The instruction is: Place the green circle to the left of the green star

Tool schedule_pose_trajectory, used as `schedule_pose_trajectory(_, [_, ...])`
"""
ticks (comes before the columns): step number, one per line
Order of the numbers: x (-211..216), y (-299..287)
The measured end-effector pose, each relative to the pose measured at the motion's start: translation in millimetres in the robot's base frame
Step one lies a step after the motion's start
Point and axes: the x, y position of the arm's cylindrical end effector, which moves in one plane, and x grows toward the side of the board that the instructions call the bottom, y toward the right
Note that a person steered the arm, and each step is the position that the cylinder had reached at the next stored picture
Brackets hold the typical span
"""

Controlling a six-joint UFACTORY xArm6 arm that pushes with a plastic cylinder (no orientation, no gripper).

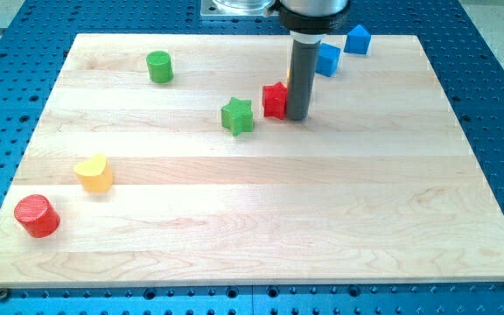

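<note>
The green circle (pixel 158 66) stands near the board's top left. The green star (pixel 237 115) lies near the middle of the board, well to the right of and below the circle. My tip (pixel 297 117) touches the board just right of a red block (pixel 275 100), which sits right of the green star. The rod hides part of the red block's right side.
Two blue blocks (pixel 327 59) (pixel 358 39) sit at the top right, behind the rod. A yellow heart (pixel 94 173) and a red circle (pixel 37 215) lie at the lower left. The wooden board (pixel 322 219) rests on a blue perforated table.
</note>
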Motion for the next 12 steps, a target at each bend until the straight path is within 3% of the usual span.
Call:
schedule_pose_trajectory(1, [3.1,-3.7])
schedule_pose_trajectory(2, [75.7,-12.6])
schedule_pose_trajectory(3, [81.7,-128.8])
schedule_pose_trajectory(4, [46.1,-204.7])
schedule_pose_trajectory(6, [-100.8,-281.9])
schedule_pose_trajectory(7, [-123.7,-193.2])
schedule_pose_trajectory(8, [-100.2,-159.0])
schedule_pose_trajectory(9, [-26.9,-159.4])
schedule_pose_trajectory(10, [-29.3,-138.8])
schedule_pose_trajectory(11, [-58.6,-123.7])
schedule_pose_trajectory(12, [-5.9,-96.9])
